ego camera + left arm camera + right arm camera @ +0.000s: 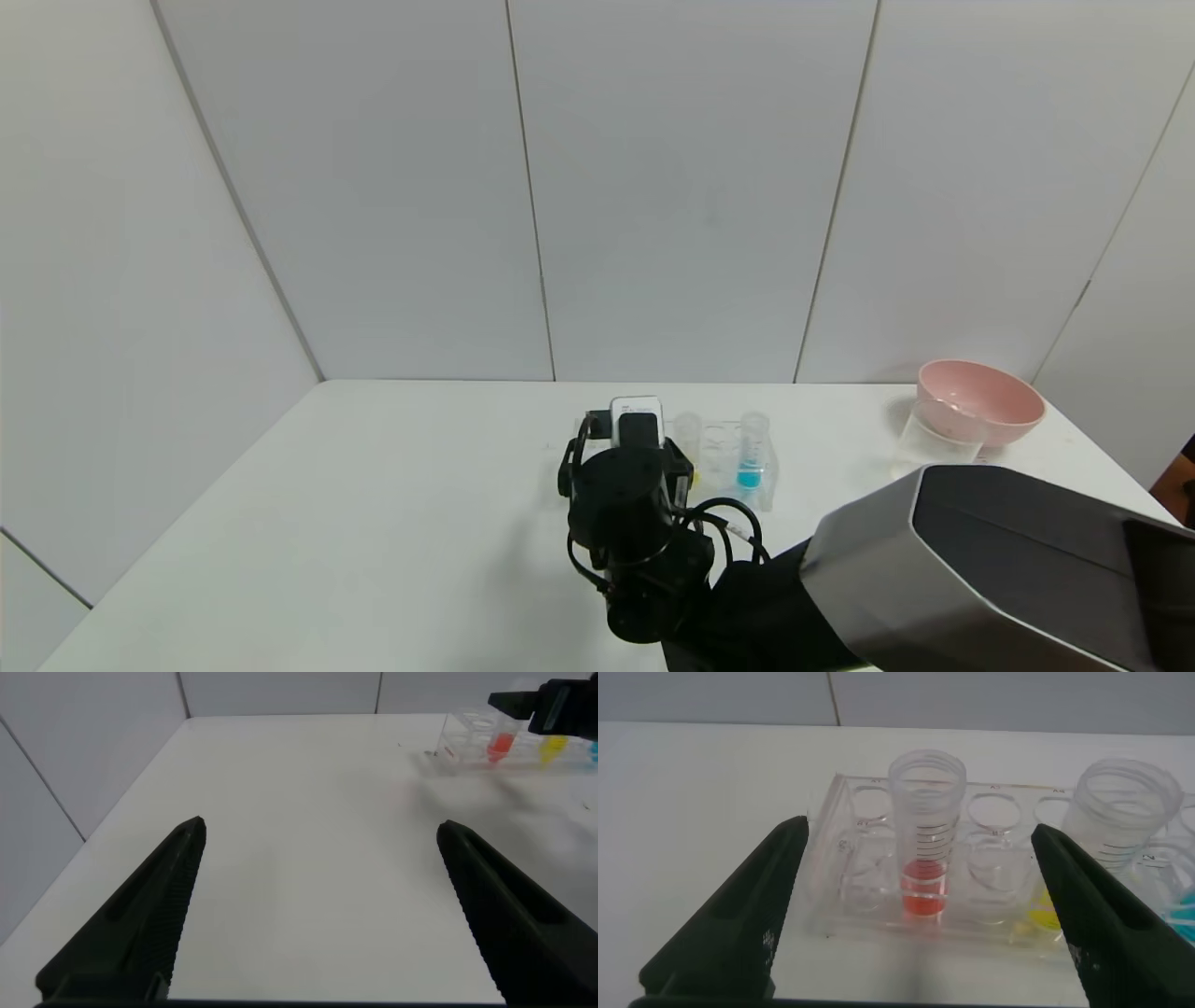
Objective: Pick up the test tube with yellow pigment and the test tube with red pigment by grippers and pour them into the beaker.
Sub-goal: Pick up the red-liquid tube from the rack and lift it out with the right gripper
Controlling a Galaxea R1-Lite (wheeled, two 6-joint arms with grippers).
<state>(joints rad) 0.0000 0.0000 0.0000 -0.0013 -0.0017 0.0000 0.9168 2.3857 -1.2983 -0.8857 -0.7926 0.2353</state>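
The test tube with red pigment [926,849] stands upright in a clear rack [842,891]. My right gripper [920,826] is open, with one finger on each side of this tube and not touching it. The test tube with yellow pigment [1117,812] stands in the rack beside it. In the head view the right gripper's black wrist [624,495] hides the red tube, and the yellow tube's rim [688,427] shows just beyond it. The beaker [934,441] stands at the far right. My left gripper [320,826] is open and empty over bare table, far from the rack [464,737].
A blue-bottomed tube [752,455] stands in the rack's right part. A pink bowl [980,401] sits behind the beaker near the table's right edge. White wall panels close the back and both sides. The grey right arm [980,569] fills the lower right.
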